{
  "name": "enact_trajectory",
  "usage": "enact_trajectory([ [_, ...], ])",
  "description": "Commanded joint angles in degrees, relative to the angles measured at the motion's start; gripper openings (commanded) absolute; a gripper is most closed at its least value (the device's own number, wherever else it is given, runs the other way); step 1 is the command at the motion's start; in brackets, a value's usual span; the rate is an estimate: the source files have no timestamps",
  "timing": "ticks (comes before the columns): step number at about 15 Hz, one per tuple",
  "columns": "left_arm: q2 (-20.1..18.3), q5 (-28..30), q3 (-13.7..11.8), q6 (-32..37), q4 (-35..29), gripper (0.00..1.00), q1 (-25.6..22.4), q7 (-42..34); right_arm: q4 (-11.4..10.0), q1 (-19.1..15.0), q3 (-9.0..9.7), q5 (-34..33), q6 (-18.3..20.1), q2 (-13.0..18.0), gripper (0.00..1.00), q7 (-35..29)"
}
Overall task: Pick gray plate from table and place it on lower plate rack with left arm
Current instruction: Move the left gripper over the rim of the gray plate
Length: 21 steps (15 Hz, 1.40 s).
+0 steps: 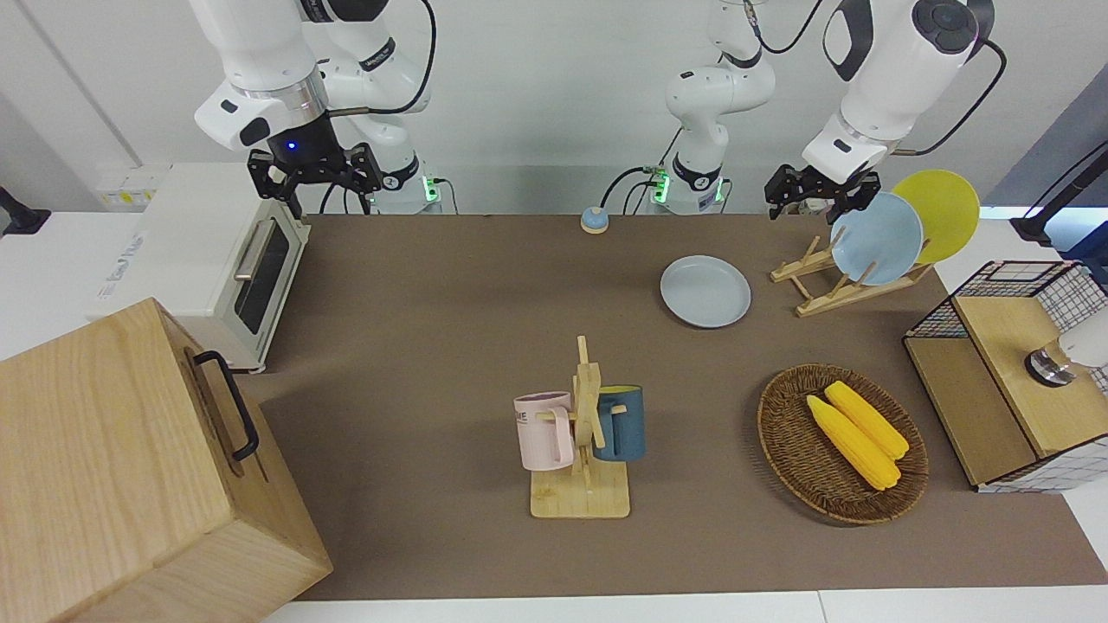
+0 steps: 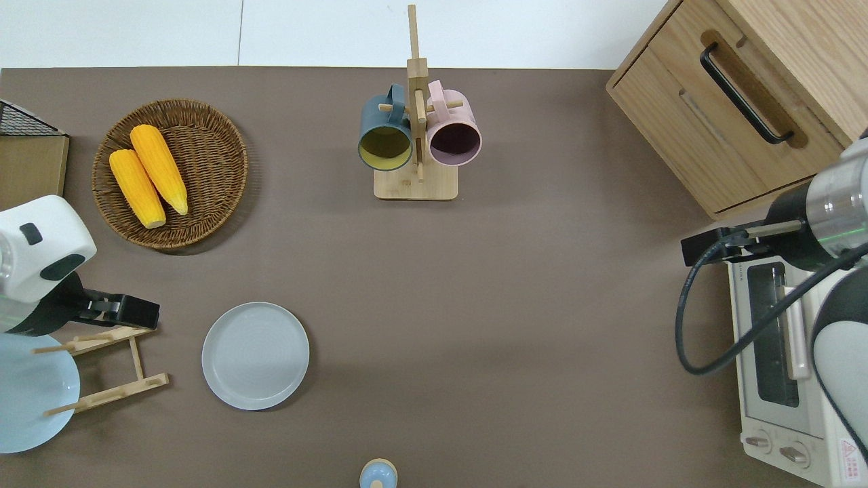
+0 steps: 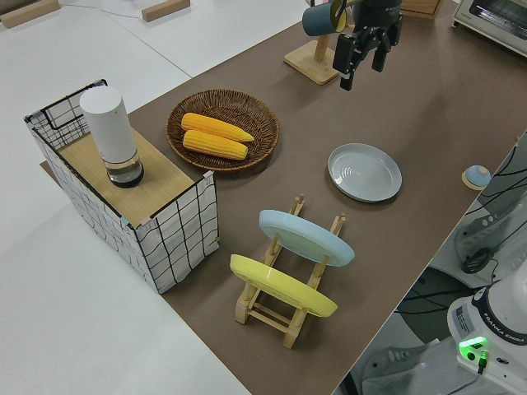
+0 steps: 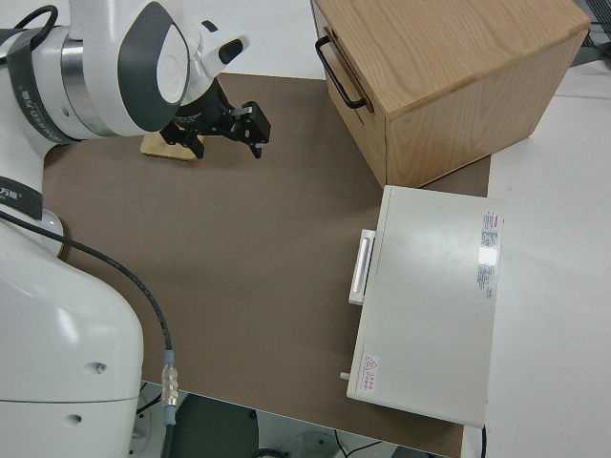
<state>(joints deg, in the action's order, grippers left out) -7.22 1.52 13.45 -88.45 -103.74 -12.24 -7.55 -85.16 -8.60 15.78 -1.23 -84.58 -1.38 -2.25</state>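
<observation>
Left gripper: the left gripper hangs in the air with its fingers apart and nothing between them; in the overhead view it is over the end of the lower plate rack nearer the wicker basket.

Lower plate rack: the lower plate rack is light wood, at the left arm's end of the table; a sky-blue plate and a yellow plate already lean in its slots, and the slots toward the gray plate look free.

Gray plate: the gray plate lies flat on the table, just beside the rack on the side toward the table's middle and apart from it, nearer to the robots than the wicker basket with its two corn cobs.

Handling: it looks stiff and smooth, probably glazed or hard plastic, so slippery under the fingers and likely to chip if dropped. Moderate weight, by its look.

Where to hold: lying flat, it offers only its low raised rim; I judge the best hold is a pinch across the rim, one finger inside and one outside, on the edge toward the rack.

Risk: held at one edge, the plate may swing or slip while being tipped upright for a slot.

Right arm: parked; its gripper is spread wide.
</observation>
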Motion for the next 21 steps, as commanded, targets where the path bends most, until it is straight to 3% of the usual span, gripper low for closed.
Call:
enact_trajectory([
  [1, -2.2, -1.4, -0.4, -0.9, -3.0, 0.99, 0.5, -1.1, 0.5, -1.1, 1.00, -0.1, 0.8, 0.1, 0.983, -0.7],
  [11, -2.4, -1.3, -0.4, -1.3, -3.4, 0.99, 0.4, -0.3, 0.5, -1.1, 1.00, -0.1, 0.8, 0.1, 0.983, -0.7],
  [16, -3.9, -1.3, -0.4, -3.0, -7.2, 0.99, 0.3, -0.9, 0.5, -1.1, 1.00, -0.1, 0.8, 0.1, 0.983, -0.7],
  [21, -5.6, -0.7, -0.5, -10.0, -16.3, 0.99, 0.2, -0.8, 0.5, -1.2, 1.00, -0.1, 0.8, 0.1, 0.983, -0.7],
])
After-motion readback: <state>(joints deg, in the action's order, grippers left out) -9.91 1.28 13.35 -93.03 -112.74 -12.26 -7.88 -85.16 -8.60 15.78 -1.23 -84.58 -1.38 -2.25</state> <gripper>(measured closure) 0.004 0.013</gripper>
